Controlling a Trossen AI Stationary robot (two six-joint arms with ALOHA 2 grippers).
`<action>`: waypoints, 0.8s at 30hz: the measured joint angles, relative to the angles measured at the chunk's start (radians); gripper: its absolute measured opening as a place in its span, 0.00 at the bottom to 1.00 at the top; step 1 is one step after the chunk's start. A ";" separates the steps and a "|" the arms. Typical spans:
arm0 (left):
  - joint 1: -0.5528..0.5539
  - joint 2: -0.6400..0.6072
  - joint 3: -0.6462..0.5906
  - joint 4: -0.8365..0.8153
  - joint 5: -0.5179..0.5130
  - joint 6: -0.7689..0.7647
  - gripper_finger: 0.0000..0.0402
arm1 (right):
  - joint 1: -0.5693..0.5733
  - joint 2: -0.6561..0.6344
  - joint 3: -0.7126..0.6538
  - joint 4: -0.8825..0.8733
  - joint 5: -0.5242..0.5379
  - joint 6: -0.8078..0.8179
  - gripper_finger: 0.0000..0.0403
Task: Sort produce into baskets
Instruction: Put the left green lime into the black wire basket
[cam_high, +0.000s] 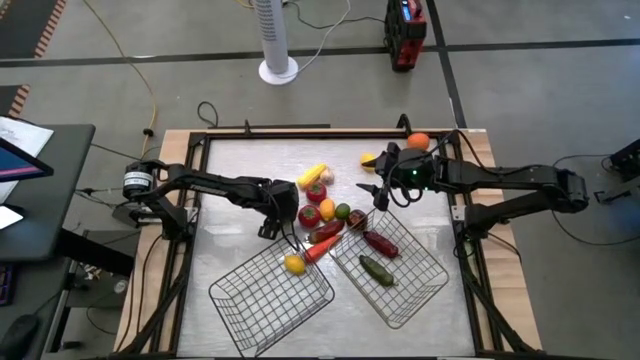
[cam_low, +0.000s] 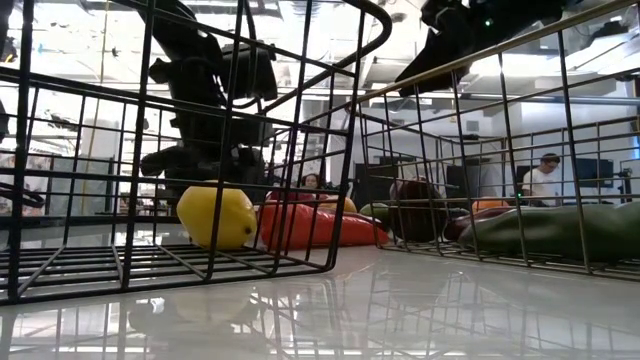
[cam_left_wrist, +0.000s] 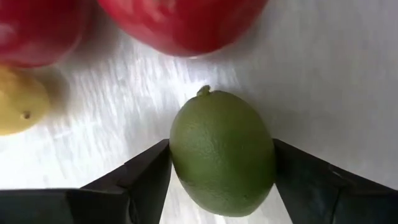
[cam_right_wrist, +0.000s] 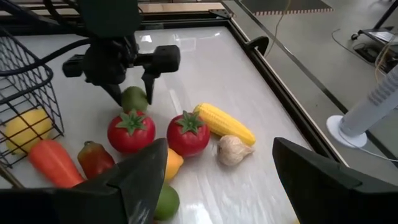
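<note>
My left gripper (cam_left_wrist: 221, 155) is closing on a green lime (cam_left_wrist: 222, 152) at the left edge of the produce pile; it also shows in the right wrist view (cam_right_wrist: 132, 93) and the high view (cam_high: 275, 215). My right gripper (cam_high: 383, 190) is open and empty above the pile's right side. Two red tomatoes (cam_right_wrist: 130, 132) (cam_right_wrist: 188, 134), corn (cam_right_wrist: 224, 124), garlic (cam_right_wrist: 233, 150) and a carrot (cam_right_wrist: 53, 163) lie on the table. The left basket (cam_high: 250, 305) holds a lemon (cam_high: 294, 264). The right basket (cam_high: 415, 285) holds a cucumber (cam_high: 377, 270) and a dark red piece (cam_high: 380, 243). My left gripper is about to pinch the lime's two opposite long sides (cam_left_wrist: 177, 158) between its two fingers, at the lime's widest part. The fingers come from above, pointing down. The lime lies level with its pointed end (cam_left_wrist: 203, 91) away from the wrist; whether it is lifted off the table I cannot tell.
An orange (cam_high: 418, 141) and a yellow piece (cam_high: 370, 158) lie at the table's far right. A second lime (cam_right_wrist: 165, 200) and a red pepper (cam_right_wrist: 94, 158) lie between the baskets' far ends. People stand in the room beyond the table (cam_low: 545, 175).
</note>
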 joint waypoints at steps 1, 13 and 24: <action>0.000 0.000 0.000 0.008 -0.006 0.001 0.60 | 0.000 0.000 0.000 0.003 -0.006 0.000 0.79; 0.000 -0.047 0.044 -0.071 -0.109 0.025 0.46 | 0.006 0.000 0.000 0.028 -0.008 0.000 0.79; -0.062 -0.309 0.262 -0.216 -0.023 -0.148 0.48 | 0.006 0.000 0.000 0.037 -0.009 -0.006 0.79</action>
